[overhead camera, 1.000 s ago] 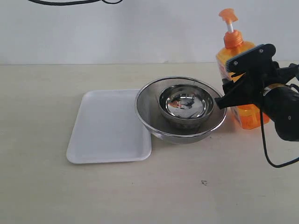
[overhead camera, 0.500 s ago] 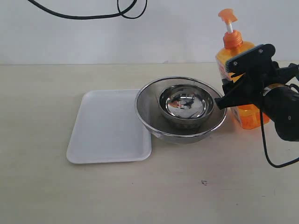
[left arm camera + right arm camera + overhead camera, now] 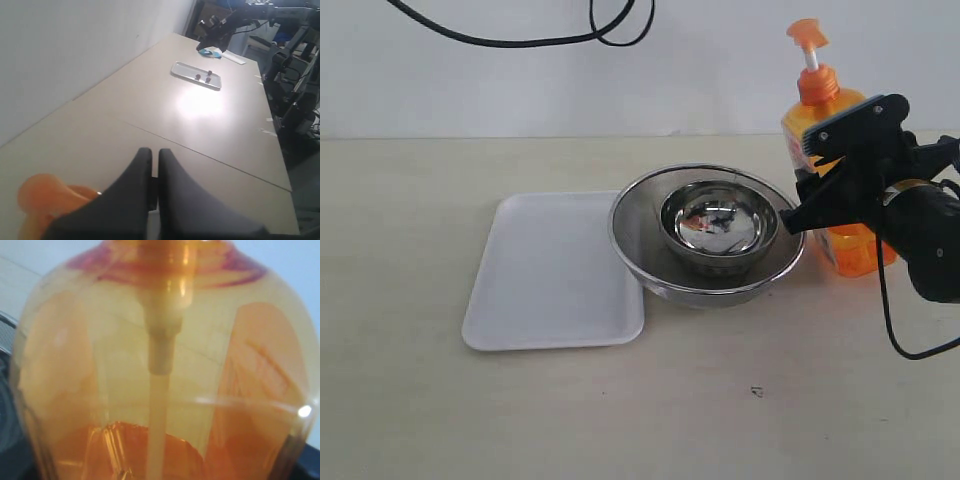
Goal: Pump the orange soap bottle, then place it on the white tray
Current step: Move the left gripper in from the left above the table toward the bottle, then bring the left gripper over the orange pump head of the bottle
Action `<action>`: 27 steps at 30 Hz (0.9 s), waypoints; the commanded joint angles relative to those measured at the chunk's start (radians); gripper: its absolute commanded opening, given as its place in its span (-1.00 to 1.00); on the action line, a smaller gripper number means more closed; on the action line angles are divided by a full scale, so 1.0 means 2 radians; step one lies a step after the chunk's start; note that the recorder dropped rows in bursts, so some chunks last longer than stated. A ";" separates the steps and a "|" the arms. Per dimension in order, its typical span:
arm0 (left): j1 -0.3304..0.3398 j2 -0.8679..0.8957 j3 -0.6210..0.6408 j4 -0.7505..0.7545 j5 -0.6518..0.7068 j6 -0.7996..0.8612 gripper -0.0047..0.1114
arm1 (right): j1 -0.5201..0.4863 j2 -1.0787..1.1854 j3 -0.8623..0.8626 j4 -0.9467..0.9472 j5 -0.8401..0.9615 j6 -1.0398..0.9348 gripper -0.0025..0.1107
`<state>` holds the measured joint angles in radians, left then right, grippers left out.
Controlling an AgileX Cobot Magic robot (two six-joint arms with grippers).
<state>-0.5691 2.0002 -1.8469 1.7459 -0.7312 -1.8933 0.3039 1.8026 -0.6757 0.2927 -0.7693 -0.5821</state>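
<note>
The orange soap bottle (image 3: 853, 250) stands upright at the table's far right, its pump head (image 3: 807, 33) raised on the white stem. My right gripper (image 3: 798, 212) reaches in from the right and is shut around the bottle's body. The right wrist view is filled by the translucent orange bottle (image 3: 160, 365), with the fingers almost hidden. My left gripper (image 3: 155, 150) is shut with nothing between its fingers, and the orange pump head (image 3: 37, 192) lies just beside it. That gripper is outside the exterior view. The white tray (image 3: 550, 270) lies flat left of centre.
Two nested steel bowls, a large one (image 3: 705, 285) holding a small one (image 3: 718, 222), sit between tray and bottle, and the large rim overlaps the tray's right edge. A black cable (image 3: 520, 38) hangs across the top. A small dark speck (image 3: 756, 391) lies on the table.
The black cable at the top has swung further right and lower. Bottle, right gripper, bowls and tray have not moved.
</note>
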 commanded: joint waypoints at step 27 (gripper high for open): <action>-0.040 0.052 -0.002 -0.001 0.099 -0.011 -0.84 | -0.002 -0.008 -0.003 -0.006 -0.006 0.013 -0.96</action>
<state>-0.6459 2.1058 -1.8469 1.7484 -0.5508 -1.9082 0.3039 1.8026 -0.6757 0.2909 -0.7693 -0.5609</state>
